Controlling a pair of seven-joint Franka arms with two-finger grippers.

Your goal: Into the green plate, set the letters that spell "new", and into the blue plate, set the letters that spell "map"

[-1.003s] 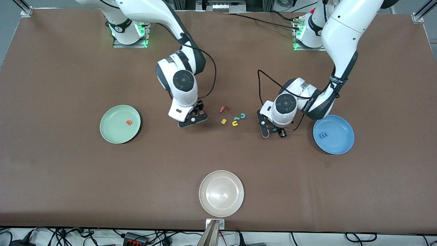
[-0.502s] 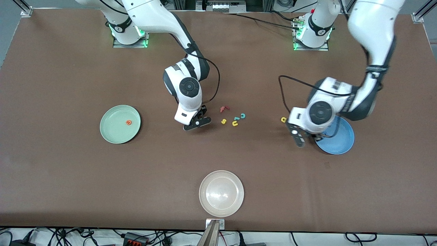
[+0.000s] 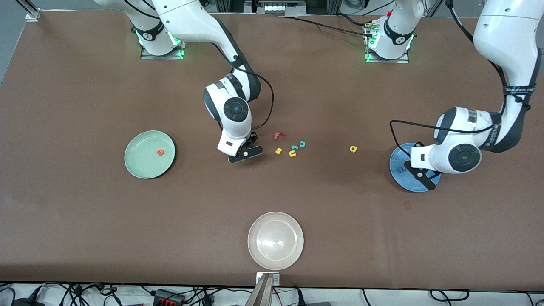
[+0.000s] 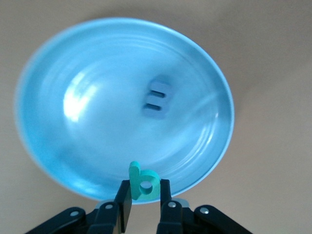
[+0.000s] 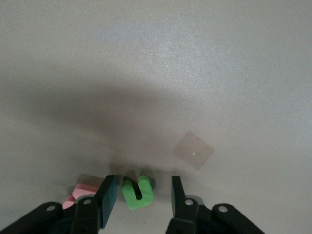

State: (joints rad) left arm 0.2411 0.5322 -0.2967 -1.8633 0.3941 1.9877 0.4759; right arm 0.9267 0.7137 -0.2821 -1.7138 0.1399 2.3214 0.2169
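Observation:
My left gripper point(image 3: 420, 176) hangs over the blue plate point(image 3: 397, 168), shut on the teal "p" point(image 4: 144, 184). The blue "m" point(image 4: 157, 99) lies in that plate point(image 4: 87, 122). The yellow "a" point(image 3: 353, 148) lies on the table between the plate and the letter cluster. My right gripper point(image 3: 244, 154) is low at the table, open, its fingers either side of the green "n" point(image 5: 137, 194). The pink "w" point(image 5: 77, 191) lies just outside one finger. Both are hidden in the front view. The orange "e" point(image 3: 160, 151) lies in the green plate point(image 3: 144, 165).
Beside my right gripper lie a red "f" point(image 3: 279, 135), a yellow "s" point(image 3: 278, 150), a yellow "u" point(image 3: 292, 154) and a teal "c" point(image 3: 302, 143). A whitish-beige plate point(image 3: 276, 240) stands near the front edge.
The left arm swung with the teal "p" from mid-table to over the blue plate, uncovering the yellow "a". The right gripper shifted slightly toward the letters and its fingers narrowed.

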